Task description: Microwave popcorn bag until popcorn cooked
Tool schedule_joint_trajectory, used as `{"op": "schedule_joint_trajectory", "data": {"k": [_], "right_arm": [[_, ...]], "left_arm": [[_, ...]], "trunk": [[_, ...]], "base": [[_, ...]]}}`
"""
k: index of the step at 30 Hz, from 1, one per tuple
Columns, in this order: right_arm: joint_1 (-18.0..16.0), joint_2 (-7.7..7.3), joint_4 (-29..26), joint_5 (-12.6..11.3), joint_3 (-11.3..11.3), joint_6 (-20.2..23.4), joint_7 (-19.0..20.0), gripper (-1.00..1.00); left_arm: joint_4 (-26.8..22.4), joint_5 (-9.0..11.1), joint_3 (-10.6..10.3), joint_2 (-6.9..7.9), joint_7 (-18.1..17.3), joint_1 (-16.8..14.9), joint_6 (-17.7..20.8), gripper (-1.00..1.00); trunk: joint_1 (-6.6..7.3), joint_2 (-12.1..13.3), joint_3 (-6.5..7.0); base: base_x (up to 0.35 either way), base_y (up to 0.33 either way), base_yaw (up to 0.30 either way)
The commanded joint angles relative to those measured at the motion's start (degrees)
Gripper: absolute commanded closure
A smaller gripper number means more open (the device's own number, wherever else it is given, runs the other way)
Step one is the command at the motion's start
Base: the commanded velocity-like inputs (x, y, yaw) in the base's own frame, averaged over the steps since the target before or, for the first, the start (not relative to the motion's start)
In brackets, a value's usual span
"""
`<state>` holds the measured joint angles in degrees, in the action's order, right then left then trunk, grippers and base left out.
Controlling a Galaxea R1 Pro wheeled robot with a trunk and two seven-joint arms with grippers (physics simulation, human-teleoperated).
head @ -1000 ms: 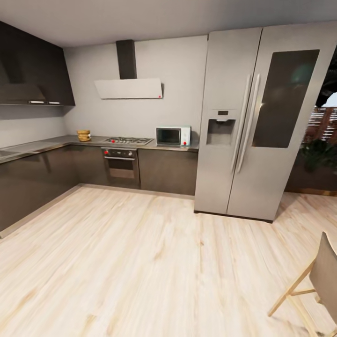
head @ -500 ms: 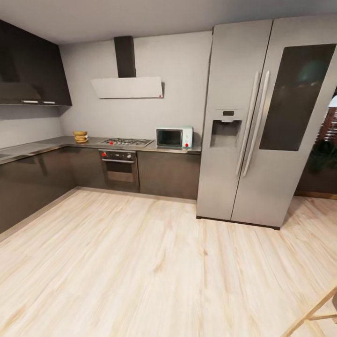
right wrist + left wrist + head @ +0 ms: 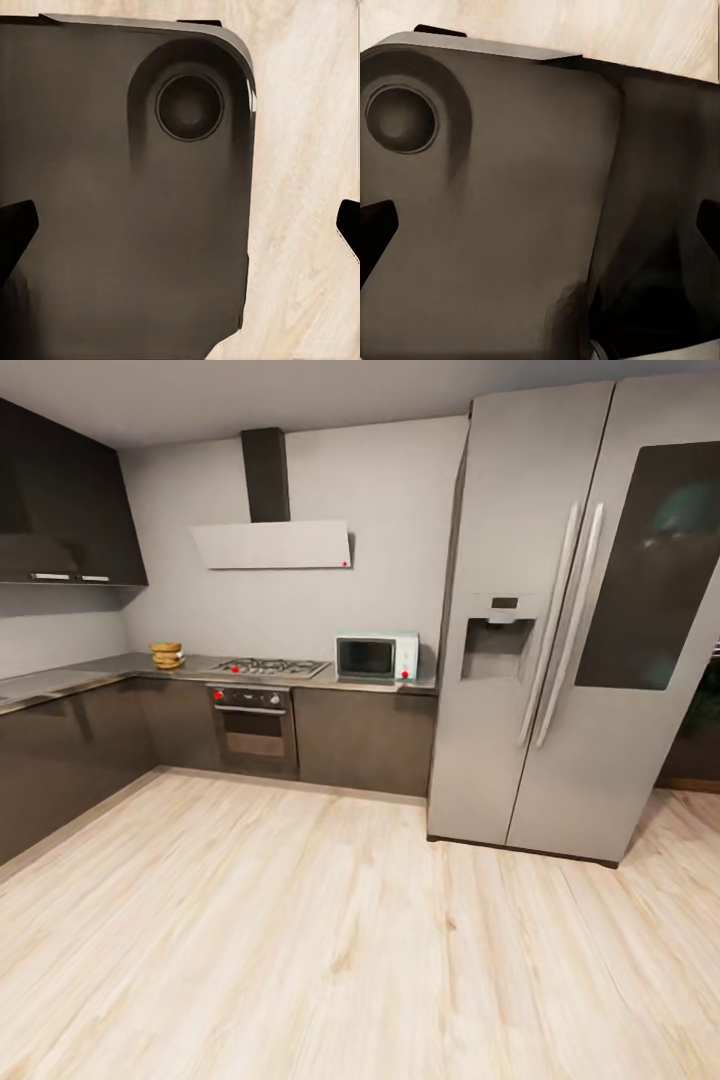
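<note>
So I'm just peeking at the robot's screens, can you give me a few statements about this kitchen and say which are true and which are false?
1. The microwave stands on the countertop between the gas hob and the fridge. True.
2. The microwave's door is open. False: it is closed.
3. The popcorn bag sits inside the microwave. False: it sits on the countertop, on the hob's far side from the microwave.
4. A built-in oven sits below the hob. True.
5. The floor is dark tile. False: it is pale wood.

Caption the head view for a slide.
Kitchen from across the floor: microwave on the countertop beside the fridge, bag left of the hob.
</note>
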<state>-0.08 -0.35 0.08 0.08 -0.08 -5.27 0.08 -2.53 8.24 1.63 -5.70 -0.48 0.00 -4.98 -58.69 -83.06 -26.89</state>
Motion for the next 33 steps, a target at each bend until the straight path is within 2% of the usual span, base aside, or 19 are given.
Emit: {"op": "schedule_joint_trajectory", "data": {"k": [1,33], "right_arm": [[-0.01,-0.02,0.01,0.01,-0.01,-0.18,0.01,-1.0],[-0.01,-0.02,0.01,0.01,-0.01,-0.18,0.01,-1.0]], "left_arm": [[-0.02,0.38,0.13,-0.01,-0.05,0.0,-0.11,-1.0],[-0.02,0.41,0.13,-0.01,-0.05,0.0,-0.11,-1.0]], "trunk": [[-0.03,-0.02,-0.04],[-0.03,-0.02,-0.04]], "base": [[0.321,0.002,0.0],[0.321,0.0,0.0]]}}
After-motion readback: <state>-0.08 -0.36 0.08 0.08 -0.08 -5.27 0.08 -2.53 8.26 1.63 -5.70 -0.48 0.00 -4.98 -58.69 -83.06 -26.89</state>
